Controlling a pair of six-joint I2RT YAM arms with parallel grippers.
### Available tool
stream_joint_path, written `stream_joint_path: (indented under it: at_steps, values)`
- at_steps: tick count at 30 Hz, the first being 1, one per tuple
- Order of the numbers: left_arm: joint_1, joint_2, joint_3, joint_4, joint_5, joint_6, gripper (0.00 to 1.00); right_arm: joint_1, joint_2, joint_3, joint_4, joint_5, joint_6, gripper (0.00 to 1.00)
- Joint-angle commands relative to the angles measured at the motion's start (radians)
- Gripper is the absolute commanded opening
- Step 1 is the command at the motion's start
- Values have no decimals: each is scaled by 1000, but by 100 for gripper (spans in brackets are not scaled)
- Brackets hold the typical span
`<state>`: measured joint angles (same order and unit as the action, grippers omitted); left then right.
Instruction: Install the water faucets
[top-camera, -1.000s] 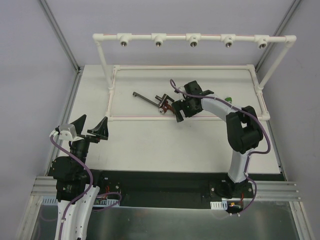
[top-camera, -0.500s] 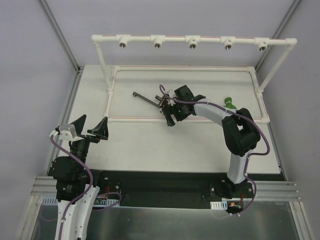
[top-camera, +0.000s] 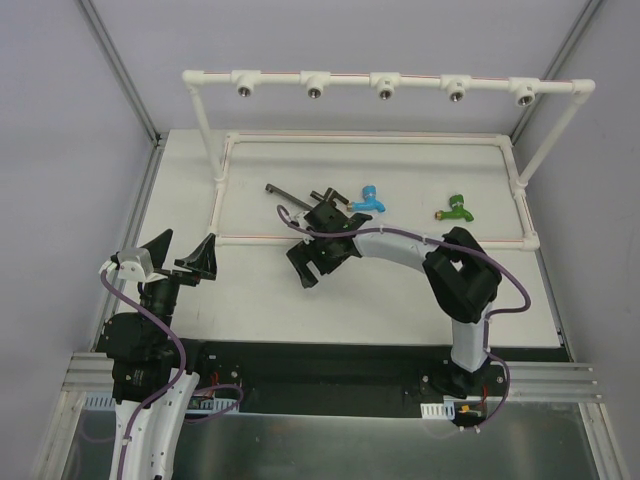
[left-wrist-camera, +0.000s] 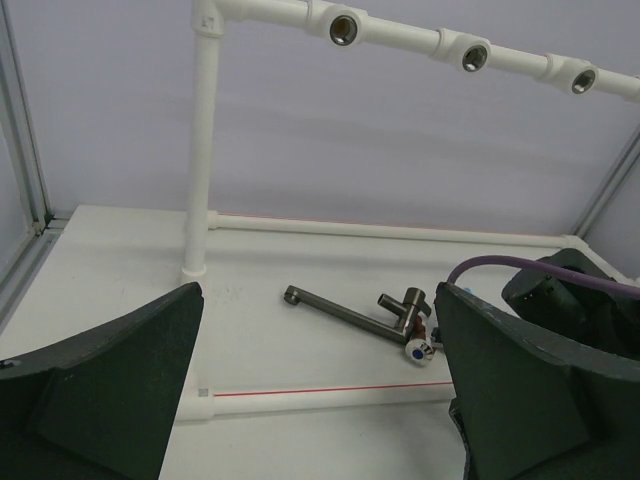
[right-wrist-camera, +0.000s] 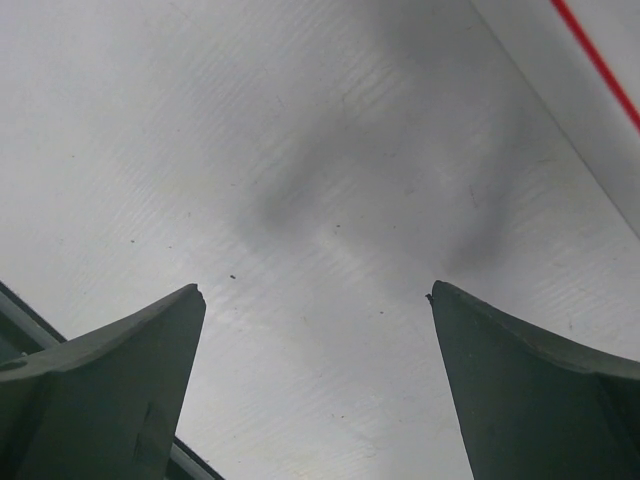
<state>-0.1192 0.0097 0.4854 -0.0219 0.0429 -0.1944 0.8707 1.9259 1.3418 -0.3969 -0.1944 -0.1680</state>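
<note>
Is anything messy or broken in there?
Nothing looks broken or spilled. The small blue faucet and the small green faucet lie loose on the white table, and the long dark metal tap lies slanted beside them. The white pipe frame's sockets are all empty.

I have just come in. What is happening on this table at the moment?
No faucet is installed or held yet. The right gripper hangs open over bare table, near a grey long-spout tap. The blue faucet and the green faucet lie loose on the table. The left gripper is open too, far to the left. All five sockets of the white pipe frame look empty.
</note>
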Motion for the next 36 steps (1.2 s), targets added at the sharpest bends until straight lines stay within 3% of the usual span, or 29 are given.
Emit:
stream_joint_path:
  at_steps: [1,9,16,23,36]
  values:
    - [-10,-154,18,27,-3,13,99,-13,-60,30,-45,93,-20,98]
    - [-10,-146,18,27,-1,13,99,-205,-189,-69,-69,179,-117,96]
    - [-11,-139,18,28,5,13,99,-335,-168,-96,-86,147,-183,96]
    - [-10,-128,18,28,8,13,99,-357,-101,-76,-134,87,-228,96]
    - [-10,-123,16,27,11,13,99,-365,-4,13,-145,142,-335,96]
